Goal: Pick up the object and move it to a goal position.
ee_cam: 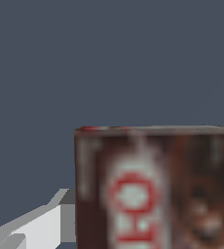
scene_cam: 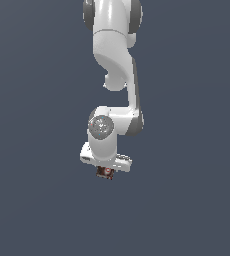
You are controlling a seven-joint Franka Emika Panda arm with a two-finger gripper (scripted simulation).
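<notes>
The object [scene_cam: 105, 172] is a small dark brown box with a red and white label. It sits tucked right under the white gripper [scene_cam: 106, 167], between its jaws, in the middle of the exterior view. The gripper appears shut on it. In the wrist view the object [ee_cam: 153, 194] fills much of the picture, very close and blurred. One white finger [ee_cam: 38, 226] shows against its side; the other finger is hidden. I cannot tell from these views whether the box rests on the floor or is lifted.
The arm [scene_cam: 114, 60] reaches in from the top of the exterior view. Around it is only a plain dark blue-grey surface [scene_cam: 187, 200]. No goal marker shows.
</notes>
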